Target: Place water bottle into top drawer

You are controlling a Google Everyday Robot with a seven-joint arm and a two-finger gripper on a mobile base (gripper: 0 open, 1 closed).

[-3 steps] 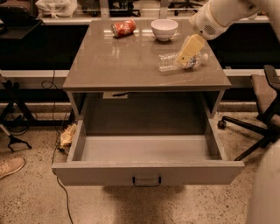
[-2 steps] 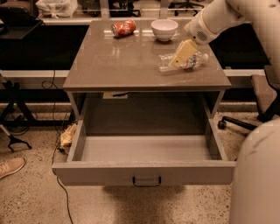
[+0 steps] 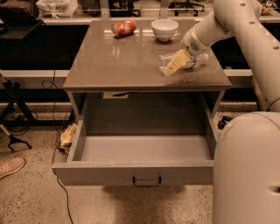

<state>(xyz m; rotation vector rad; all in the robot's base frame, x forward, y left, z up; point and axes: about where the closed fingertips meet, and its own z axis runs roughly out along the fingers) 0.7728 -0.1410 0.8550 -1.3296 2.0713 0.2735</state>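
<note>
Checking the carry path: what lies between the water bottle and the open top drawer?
Camera view: only bare cabinet top, then its front edge, between water bottle and top drawer. The gripper is down at the bottle.

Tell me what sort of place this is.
Probably an office or lab: wheeled chair behind, loose cable on speckled floor. The pincer is at the water bottle on the cabinet top.

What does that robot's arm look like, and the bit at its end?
The arm is a thick, smooth white tube with small dark dots and rounded joints. The tool, over the right of the tabletop, is a pale yellow wedge. No cables show.
</note>
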